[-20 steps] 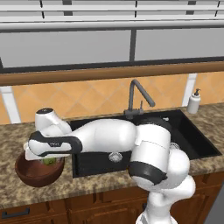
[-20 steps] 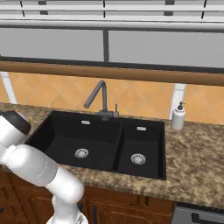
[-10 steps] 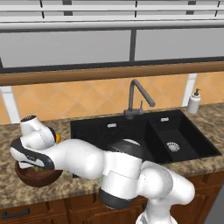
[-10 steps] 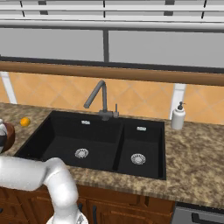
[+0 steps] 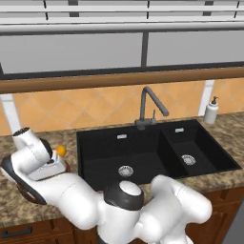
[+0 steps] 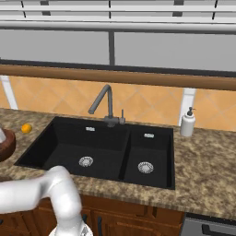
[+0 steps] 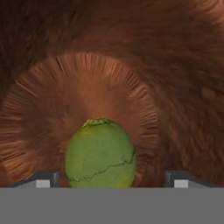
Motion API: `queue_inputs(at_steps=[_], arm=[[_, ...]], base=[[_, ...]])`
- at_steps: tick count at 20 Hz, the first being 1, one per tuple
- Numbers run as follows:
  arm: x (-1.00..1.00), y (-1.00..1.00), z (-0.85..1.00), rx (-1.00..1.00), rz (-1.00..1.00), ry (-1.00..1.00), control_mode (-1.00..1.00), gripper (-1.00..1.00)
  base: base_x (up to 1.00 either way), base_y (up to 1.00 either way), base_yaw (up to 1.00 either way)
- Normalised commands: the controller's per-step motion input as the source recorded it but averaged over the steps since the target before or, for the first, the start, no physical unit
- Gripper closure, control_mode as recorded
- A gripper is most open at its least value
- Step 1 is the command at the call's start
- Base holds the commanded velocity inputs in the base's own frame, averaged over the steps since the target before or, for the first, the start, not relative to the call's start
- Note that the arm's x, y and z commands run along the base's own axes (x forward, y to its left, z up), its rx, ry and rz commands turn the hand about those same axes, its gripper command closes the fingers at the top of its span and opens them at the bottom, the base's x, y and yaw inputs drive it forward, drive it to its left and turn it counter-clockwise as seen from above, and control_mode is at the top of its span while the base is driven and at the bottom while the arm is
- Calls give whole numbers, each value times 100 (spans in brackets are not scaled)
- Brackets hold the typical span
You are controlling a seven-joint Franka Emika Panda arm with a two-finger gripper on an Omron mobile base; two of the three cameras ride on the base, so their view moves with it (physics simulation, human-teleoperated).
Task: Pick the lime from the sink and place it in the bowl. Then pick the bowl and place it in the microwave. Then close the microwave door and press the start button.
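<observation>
The lime (image 7: 99,155), yellow-green and round, rests on the glossy bottom of the reddish-brown wooden bowl (image 7: 109,65). My gripper (image 7: 111,180) is open and reaches down into the bowl. Its fingertips (image 7: 43,179) stand wide on either side of the lime without touching it. In the right base view the bowl (image 6: 5,146) sits on the counter at the far left edge, left of the black sink (image 6: 101,147). Both sink basins (image 5: 143,152) hold nothing. The microwave and its door are out of view.
A small orange fruit (image 5: 60,151) lies on the granite counter just behind the bowl, also at the counter's left (image 6: 26,128). The grey faucet (image 5: 147,102) rises behind the sink. A white soap dispenser (image 5: 211,110) stands at the back right.
The arm has folded further left and lower, bringing the hand down into the bowl. The lime, a second ago at the hand above the bowl, now lies on the bowl's bottom.
</observation>
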Motion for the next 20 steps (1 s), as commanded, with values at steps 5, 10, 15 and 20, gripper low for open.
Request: queue_inputs(at_steps=[5, 10, 15, 20], arm=[[-62, -78, -1, 5, 0, -36, -100, -100], [-33, -84, 30, 14, 0, -21, -100, -100], [-3, -66, 65, 26, 0, -2, -100, -100], [17, -28, 3, 19, 0, 0, -100, -100]], base=[[0, 0, 0], [0, 0, 0], [0, 0, 0], [0, 0, 0]])
